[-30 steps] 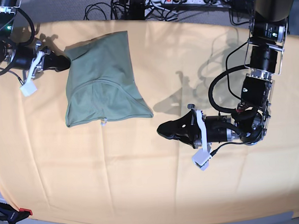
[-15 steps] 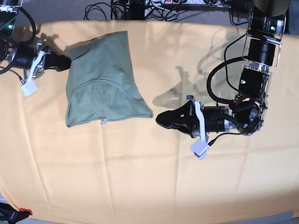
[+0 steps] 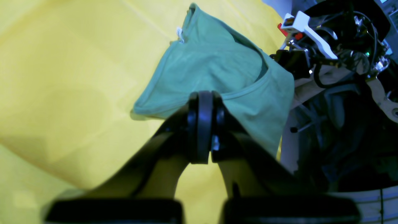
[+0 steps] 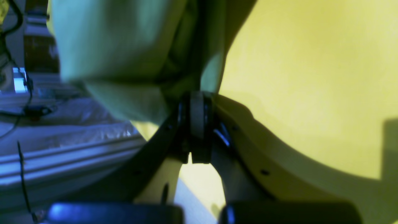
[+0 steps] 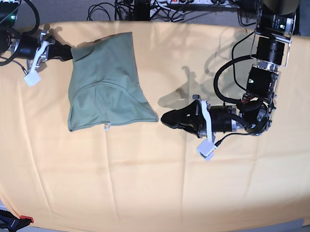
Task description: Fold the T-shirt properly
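While the right gripper [image 5: 70, 52] shifts the far corner of the T-shirt [image 5: 106, 84], the base view shows the garment partly folded, lying toward the cloth's [image 5: 148, 188] far left side. The left gripper [image 5: 165, 118] hangs closed and empty just beside the shirt's near-right corner, not touching it.

Left wrist view: the left gripper [image 3: 202, 102] has jaws pressed together, nothing between them; the shirt [image 3: 214, 62] lies just ahead, its white tag [image 3: 179, 32] at the far edge, w/ the right arm [image 3: 323, 46] beyond.

Right wrist view: the right gripper [image 4: 196, 105] is closed at the green fabric [image 4: 124, 56] (blurred, so how much cloth, if any, is caught can't be told), yellow cloth [image 4: 311, 77] beneath.

Judged step: shifting the far corner w/ the right gripper. To fold it well, lift only enough to clear the surface, carry the corner in line w/ the opposite edge, keep the knit taut so no layer drags, and let the left gripper pin the near corner if the pile slides.

Vs. the base view a second ago: the right gripper has moved farther back toward the cloth's far edge, shifting that corner; the left gripper has edged nearer the shirt's corner. The bulk of the shirt has scarcely shifted.
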Available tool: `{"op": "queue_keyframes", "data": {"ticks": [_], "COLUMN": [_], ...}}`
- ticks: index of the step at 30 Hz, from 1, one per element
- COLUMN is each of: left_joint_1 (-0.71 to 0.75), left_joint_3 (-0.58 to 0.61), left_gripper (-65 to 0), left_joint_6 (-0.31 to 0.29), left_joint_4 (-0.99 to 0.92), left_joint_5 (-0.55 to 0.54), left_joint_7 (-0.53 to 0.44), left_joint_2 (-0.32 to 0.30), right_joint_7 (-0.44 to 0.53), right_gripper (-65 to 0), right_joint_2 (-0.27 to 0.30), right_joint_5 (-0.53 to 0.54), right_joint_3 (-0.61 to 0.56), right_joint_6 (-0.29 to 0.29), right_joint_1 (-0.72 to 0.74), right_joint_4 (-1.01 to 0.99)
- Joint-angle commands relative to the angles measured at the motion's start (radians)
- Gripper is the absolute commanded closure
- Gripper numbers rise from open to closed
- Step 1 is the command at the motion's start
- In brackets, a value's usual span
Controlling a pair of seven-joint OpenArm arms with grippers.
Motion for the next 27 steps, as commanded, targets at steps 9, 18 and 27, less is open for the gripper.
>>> {"op": "queue_keyframes", "data": {"ticks": [9, 18, 27], "left_joint_1": [-0.031, -0.030, 0.042], "left_joint_3": [-0.008, -0.014, -0.095], "left_gripper": [0.0, 0.0, 0.0], "left_joint_6": [-0.008, -0.008, -0.008], "left_joint_4": [0.015, 0.015, 0.079], "left_joint_5": [-0.031, -0.117, -0.163], "left_joint_7": [-0.018, 0.035, 0.112], "left_joint_2": [-0.006, -0.006, -0.034], "right_joint_7": [-0.001, -0.001, -0.001], "right_gripper": [0.0, 0.0, 0.0], "right_joint_2": [0.017, 0.016, 0.022], "right_joint_5": [0.017, 0.017, 0.017], "right_joint_3": [0.029, 0.236, 0.397], "right_joint_6": [-0.001, -0.001, -0.001], "right_joint_1": [0.001, 0.058, -0.007], "right_joint_4": [0.154, 0.276, 0.277]}}
